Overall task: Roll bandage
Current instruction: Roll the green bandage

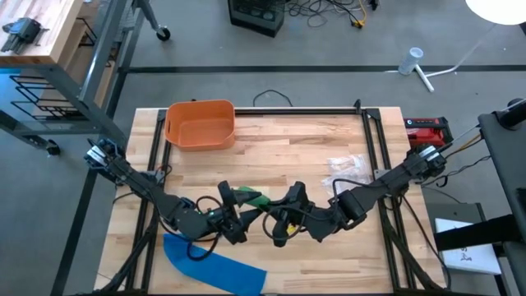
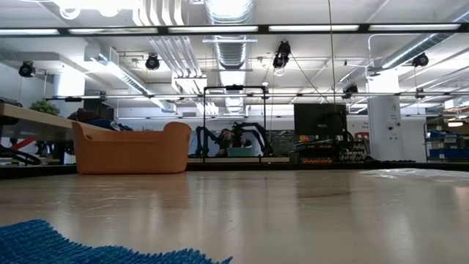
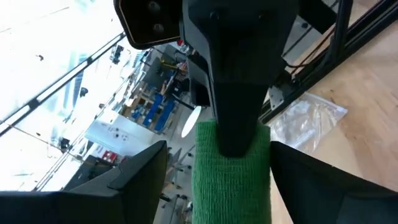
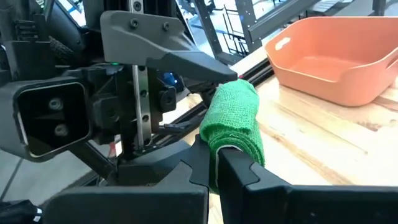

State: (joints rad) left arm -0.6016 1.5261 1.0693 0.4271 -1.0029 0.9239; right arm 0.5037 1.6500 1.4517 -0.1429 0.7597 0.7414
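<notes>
Green bandage [image 4: 234,124] sits centre-frame above the bench [image 1: 304,148], clamped by the right gripper [image 4: 214,163] with fingers clenched. Left gripper [image 3: 214,162] fingers straddle it, released; close squarely before rolling.

Orange bin [image 1: 200,125] far left, plastic bag [image 1: 345,167] right, centre free

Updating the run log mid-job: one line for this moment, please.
right gripper: shut on green fabric bandage roll | left gripper: open around roll | orange plastic bin: far side
</notes>
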